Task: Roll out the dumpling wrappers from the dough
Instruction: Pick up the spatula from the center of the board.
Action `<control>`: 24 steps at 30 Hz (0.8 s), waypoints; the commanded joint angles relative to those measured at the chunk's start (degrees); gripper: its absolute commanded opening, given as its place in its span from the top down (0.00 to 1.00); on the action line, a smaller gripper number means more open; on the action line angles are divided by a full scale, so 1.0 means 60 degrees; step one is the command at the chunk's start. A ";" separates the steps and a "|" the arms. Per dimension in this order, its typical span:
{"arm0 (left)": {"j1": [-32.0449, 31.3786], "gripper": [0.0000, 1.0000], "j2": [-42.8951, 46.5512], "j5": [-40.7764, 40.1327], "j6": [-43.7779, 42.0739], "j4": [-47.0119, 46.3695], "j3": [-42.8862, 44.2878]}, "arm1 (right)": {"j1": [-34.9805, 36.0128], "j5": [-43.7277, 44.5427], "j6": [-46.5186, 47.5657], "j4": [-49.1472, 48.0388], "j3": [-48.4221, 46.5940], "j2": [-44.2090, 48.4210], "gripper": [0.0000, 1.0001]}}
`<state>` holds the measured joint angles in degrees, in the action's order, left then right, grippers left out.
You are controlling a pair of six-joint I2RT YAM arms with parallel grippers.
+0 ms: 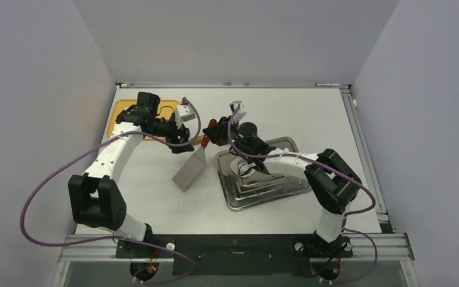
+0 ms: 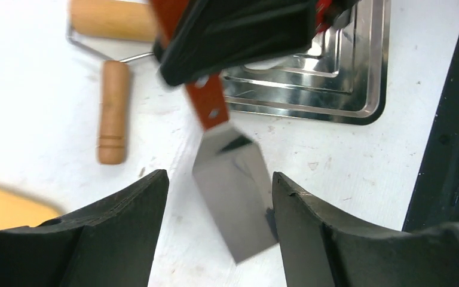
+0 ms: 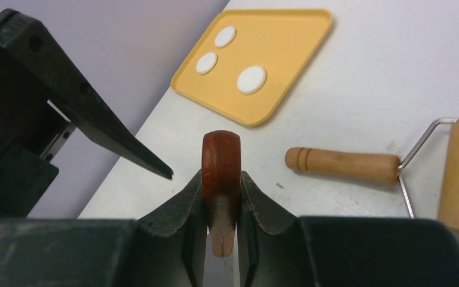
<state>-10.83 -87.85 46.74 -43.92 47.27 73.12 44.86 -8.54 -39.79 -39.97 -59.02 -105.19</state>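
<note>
White desk point(image 1: 311, 113). Steel tray point(image 1: 284, 143) sits right of centre. Yellow tray point(image 1: 121, 113) lies well left of the steel tray, toward the far edge. Wooden roller point(image 3: 340, 165) lies between them.

Dough point(image 3: 251, 79) on the tray point(image 3: 287, 54), left of the spatula point(image 1: 190, 170)

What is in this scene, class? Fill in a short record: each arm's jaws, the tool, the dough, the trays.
right gripper: jaws shut on the red-brown handle of the spatula
left gripper: jaws open, holding nothing, facing the spatula blade
dough: three white rounds on the yellow tray, nothing touching them
rolling pin: lying on the table, not held
metal tray: on the table, near the spatula
</note>
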 commanded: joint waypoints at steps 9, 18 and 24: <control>0.1232 0.38 0.0859 -0.0527 0.0580 0.0089 0.0676 | -0.0507 -0.1101 0.3701 0.2097 -0.1262 0.3190 0.92; -0.1132 0.34 -0.0463 -0.3586 0.0896 -0.1050 0.0535 | -0.0852 0.0686 0.5444 0.5348 -0.1628 0.5637 0.92; -0.2690 0.34 -0.2333 -0.4417 0.0842 -0.1236 0.1542 | -0.1294 0.2311 0.6157 0.7029 -0.1472 0.7049 0.92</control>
<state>-22.90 -96.42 25.12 -39.42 43.09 77.28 38.37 -3.68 -7.68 -5.02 -66.32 -67.83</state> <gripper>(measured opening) 0.655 0.158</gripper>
